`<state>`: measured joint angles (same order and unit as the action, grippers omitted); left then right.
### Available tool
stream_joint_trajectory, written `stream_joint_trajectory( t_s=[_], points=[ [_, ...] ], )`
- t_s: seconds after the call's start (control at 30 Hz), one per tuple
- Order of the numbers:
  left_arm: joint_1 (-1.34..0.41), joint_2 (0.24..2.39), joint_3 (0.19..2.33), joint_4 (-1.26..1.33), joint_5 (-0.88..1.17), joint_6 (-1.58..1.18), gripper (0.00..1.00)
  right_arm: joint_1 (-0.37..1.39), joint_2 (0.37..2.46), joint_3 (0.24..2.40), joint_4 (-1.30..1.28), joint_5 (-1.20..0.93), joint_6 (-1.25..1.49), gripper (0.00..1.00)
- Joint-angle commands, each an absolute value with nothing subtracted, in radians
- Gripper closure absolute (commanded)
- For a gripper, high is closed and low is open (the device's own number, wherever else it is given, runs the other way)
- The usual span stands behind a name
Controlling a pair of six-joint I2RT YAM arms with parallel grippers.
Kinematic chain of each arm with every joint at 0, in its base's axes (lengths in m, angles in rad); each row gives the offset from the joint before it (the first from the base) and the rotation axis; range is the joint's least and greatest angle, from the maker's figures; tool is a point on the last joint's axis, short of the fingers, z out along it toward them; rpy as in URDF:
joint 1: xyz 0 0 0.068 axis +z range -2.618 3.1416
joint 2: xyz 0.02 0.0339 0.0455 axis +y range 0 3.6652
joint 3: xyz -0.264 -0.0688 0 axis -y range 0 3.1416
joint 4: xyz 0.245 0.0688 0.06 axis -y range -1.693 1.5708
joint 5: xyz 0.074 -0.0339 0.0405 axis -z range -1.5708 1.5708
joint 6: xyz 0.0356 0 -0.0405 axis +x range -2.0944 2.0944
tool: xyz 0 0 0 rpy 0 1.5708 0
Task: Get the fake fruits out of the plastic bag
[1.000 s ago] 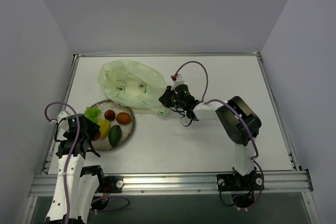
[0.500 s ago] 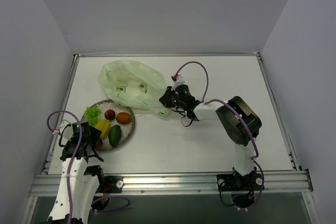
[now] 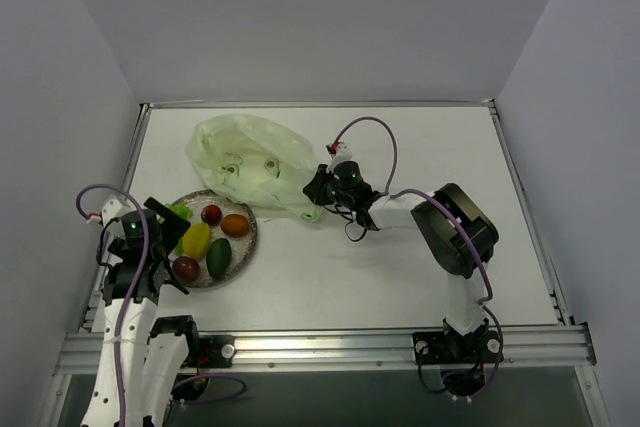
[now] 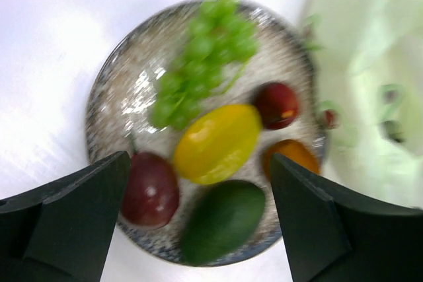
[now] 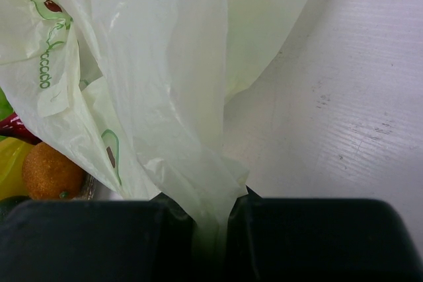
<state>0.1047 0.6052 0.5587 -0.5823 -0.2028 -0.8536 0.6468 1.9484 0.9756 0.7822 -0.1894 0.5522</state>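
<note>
The left fingers [image 4: 66, 222] stand wide above the fake fruits [image 4: 217, 143] on the plate [image 4: 125, 77], while the right fingers [image 5: 86, 236] pinch the plastic bag [image 5: 165, 97].

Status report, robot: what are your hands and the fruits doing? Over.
Left gripper open at plate, empty. Right gripper shut on bag. All six fruits on plate. Nothing in the way.
</note>
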Motion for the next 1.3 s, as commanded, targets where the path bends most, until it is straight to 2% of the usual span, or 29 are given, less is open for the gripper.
stream_joint_trajectory(
  t_s=[0.0,0.27,0.37,0.5,0.7,0.87,1.1,1.27],
  points=[
    [0.094,0.633,0.708,-0.520,-0.196,-0.744,0.16,0.644,1.884,0.979,0.822,-0.189,0.549,1.00],
    [0.084,0.848,0.824,-0.361,-0.037,-0.722,0.18,0.646,1.878,0.976,0.821,-0.187,0.546,1.00],
    [0.033,0.935,0.854,-0.287,-0.041,-0.736,0.18,0.646,1.875,0.979,0.818,-0.189,0.543,1.00],
    [-0.034,1.171,0.942,-0.203,-0.055,-0.718,0.12,0.650,1.888,0.989,0.818,-0.195,0.540,1.00],
    [-0.044,1.466,1.089,-0.077,-0.026,-0.707,0.12,0.650,1.899,0.989,0.810,-0.193,0.529,1.00],
    [-0.034,1.699,1.262,-0.115,-0.044,-0.654,0.14,0.649,1.914,1.003,0.802,-0.198,0.523,1.00],
    [-0.017,1.879,1.390,-0.017,-0.035,-0.600,0.17,0.647,1.983,1.075,0.761,-0.196,0.497,1.00],
    [-0.005,1.943,1.394,0.063,-0.025,-0.629,0.18,0.643,2.094,1.239,0.707,-0.206,0.485,1.00]
  ],
)
